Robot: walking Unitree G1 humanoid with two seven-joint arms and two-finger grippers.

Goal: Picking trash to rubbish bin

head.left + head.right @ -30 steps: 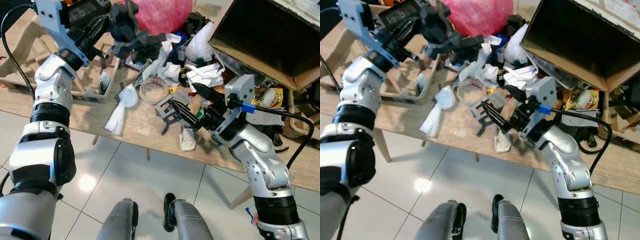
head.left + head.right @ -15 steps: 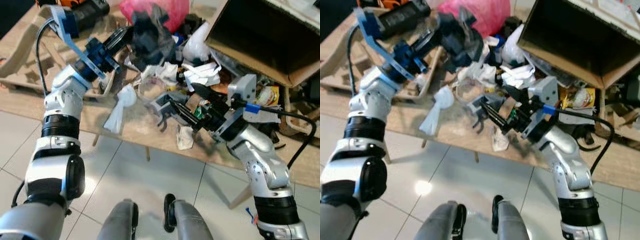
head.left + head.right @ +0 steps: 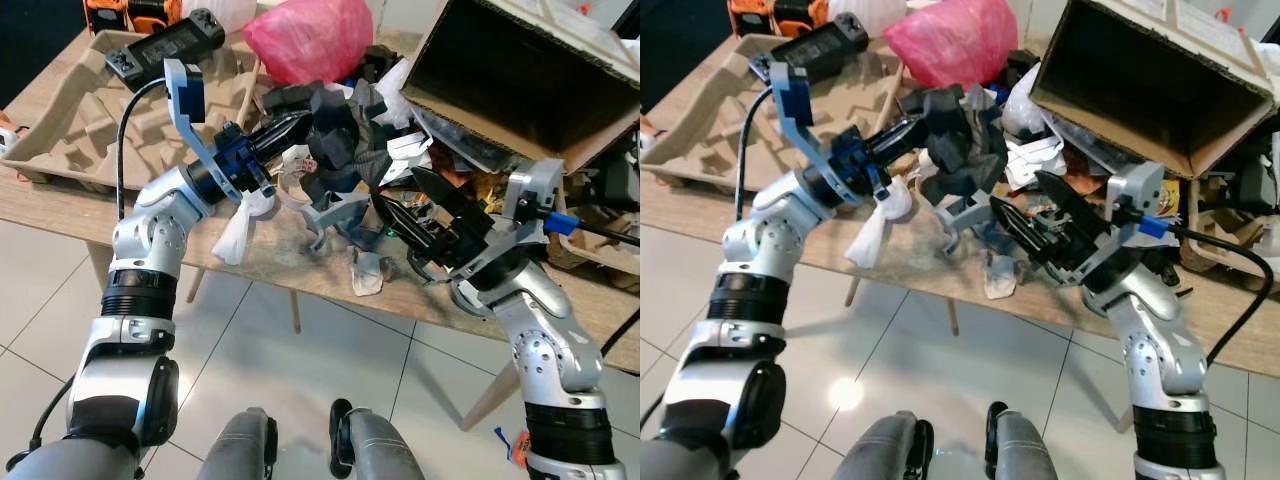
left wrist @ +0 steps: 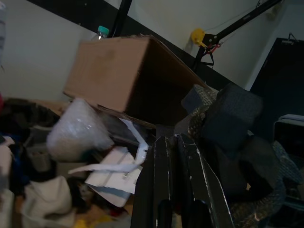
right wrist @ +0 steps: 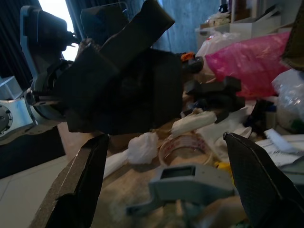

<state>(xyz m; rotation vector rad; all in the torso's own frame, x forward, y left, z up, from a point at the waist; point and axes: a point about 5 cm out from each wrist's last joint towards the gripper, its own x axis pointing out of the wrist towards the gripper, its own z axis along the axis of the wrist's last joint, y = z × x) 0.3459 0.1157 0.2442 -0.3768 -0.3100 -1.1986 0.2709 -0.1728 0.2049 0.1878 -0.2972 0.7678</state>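
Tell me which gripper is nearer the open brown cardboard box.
Right. The right gripper hovers open just below the cardboard box; the left gripper, clamping black foam, sits farther left.

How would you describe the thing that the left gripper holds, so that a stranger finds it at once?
Start at the big open cardboard box on the wooden table. Just left of its mouth, the left gripper holds up a dark foam chunk above the litter. It is the one blocky black piece among white papers.

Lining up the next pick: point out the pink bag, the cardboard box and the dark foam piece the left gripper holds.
pink bag [image 3: 312, 38], left eye view, middle of its bulge.
cardboard box [image 3: 520, 70], left eye view, dark inner wall.
dark foam piece [image 3: 958, 140], right eye view, its centre.
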